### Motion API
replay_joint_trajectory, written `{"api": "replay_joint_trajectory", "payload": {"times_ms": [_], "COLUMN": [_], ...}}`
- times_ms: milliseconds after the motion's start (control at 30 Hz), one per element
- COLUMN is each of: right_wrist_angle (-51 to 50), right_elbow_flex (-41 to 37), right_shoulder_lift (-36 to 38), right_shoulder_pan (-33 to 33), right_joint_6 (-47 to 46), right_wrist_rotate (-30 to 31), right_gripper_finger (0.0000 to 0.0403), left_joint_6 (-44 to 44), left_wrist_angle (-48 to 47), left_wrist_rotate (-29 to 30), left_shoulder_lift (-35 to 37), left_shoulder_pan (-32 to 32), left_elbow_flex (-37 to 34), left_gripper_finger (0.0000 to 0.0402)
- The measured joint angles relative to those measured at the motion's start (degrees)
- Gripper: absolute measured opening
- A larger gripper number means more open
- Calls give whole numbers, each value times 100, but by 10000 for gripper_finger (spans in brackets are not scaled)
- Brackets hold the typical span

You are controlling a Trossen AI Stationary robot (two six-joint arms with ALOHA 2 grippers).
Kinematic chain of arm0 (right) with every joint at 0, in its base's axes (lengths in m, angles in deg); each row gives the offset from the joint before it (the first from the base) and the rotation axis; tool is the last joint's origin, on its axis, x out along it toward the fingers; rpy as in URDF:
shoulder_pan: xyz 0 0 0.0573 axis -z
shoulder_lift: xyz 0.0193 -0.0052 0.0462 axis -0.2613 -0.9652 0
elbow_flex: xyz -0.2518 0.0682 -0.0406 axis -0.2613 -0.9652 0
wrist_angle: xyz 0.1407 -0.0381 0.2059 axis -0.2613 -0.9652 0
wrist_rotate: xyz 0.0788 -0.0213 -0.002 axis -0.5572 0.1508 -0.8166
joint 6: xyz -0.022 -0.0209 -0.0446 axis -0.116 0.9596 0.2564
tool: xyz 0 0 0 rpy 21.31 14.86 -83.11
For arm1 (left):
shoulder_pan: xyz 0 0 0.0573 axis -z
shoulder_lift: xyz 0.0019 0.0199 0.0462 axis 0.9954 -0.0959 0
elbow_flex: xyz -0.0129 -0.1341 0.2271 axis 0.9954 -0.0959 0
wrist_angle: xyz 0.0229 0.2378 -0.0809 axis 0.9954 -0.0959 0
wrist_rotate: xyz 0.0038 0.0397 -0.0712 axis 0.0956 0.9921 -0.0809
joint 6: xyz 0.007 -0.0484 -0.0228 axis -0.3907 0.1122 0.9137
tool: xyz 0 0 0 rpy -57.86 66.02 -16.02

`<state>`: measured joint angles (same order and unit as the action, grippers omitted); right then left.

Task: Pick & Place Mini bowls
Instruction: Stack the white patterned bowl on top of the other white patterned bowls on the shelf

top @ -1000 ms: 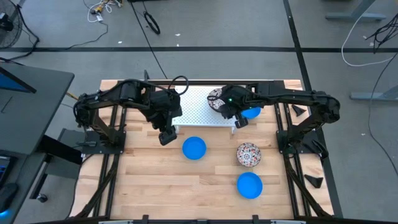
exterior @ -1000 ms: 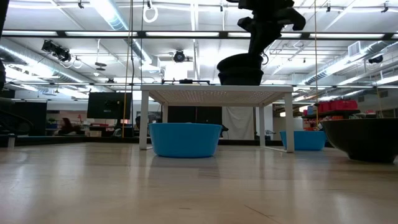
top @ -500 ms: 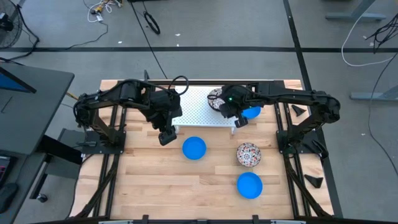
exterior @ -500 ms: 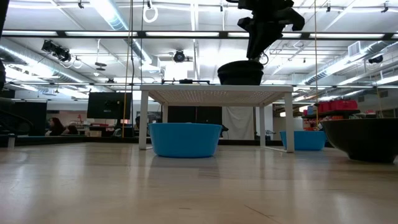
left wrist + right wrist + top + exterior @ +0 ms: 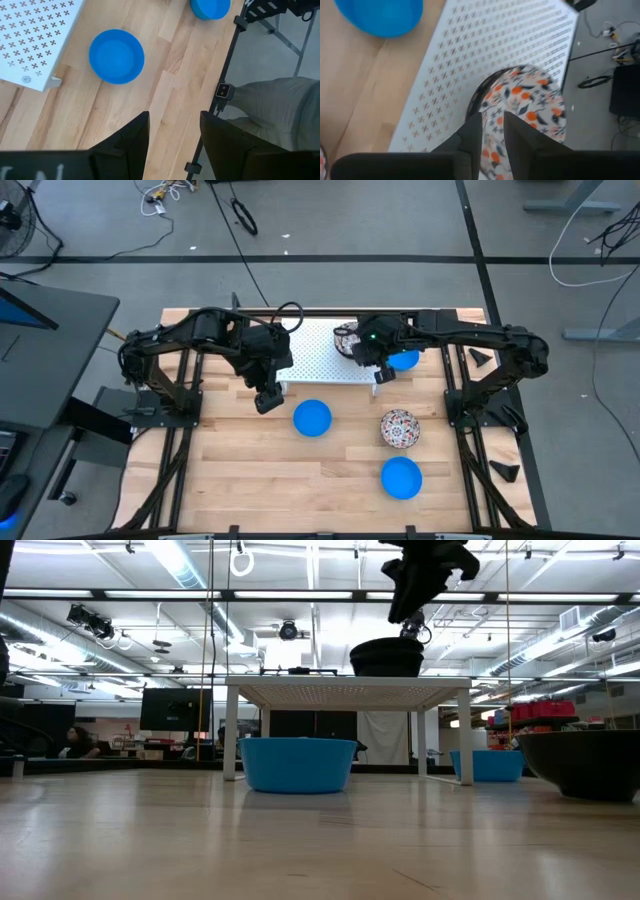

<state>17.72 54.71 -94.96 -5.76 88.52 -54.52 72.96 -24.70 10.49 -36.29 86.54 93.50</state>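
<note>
Two red-and-dark floral mini bowls sit nested on the white perforated rack (image 5: pixel 318 358), near its far right corner (image 5: pixel 346 335) (image 5: pixel 527 107); in the low view they are a dark shape (image 5: pixel 387 657) on the rack top. My right gripper (image 5: pixel 357 348) (image 5: pixel 492 135) hangs just above their rim, open by a narrow gap, and in the low view (image 5: pixel 410 625) it is clear of them. A third floral bowl (image 5: pixel 399 428) and three blue bowls (image 5: pixel 313 418) (image 5: pixel 402 478) (image 5: pixel 405 360) rest on the table. My left gripper (image 5: pixel 267 400) (image 5: pixel 172 135) waits open near the rack's near left corner.
The rack stands on four legs (image 5: pixel 231 730), with room beneath its top. One blue bowl (image 5: pixel 116 56) lies just in front of its near edge. Bare wood (image 5: pixel 250 480) spreads over the near left of the table. The arms' frames stand at both sides.
The right gripper let the upper floral bowl down into the one on the rack, then opened a little, hardly moving. The bowl stays nested there. The left arm has kept still.
</note>
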Motion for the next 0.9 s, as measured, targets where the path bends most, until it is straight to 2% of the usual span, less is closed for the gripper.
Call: {"api": "replay_joint_trajectory", "payload": {"times_ms": [233,467,633,900], "right_wrist_angle": [26,8,-106,-523], "right_elbow_flex": [422,836,1160,1718], "right_shoulder_lift": [0,0,0,0], "right_shoulder_pan": [-20,-22,-24,-24], "right_joint_6": [-1035,-2177,-2192,-2181], "right_wrist_rotate": [5,11,12,-5], "right_gripper_finger": [79,79,79,79], "left_joint_6": [-2,156,436,661], "left_wrist_angle": [2,2,5,7], "left_wrist_rotate": [298,1147,1486,1609], "left_shoulder_lift": [0,0,0,0], "left_shoulder_pan": [2,10,9,9], "left_elbow_flex": [0,0,0,0], "left_gripper_finger": [179,179,179,179]}}
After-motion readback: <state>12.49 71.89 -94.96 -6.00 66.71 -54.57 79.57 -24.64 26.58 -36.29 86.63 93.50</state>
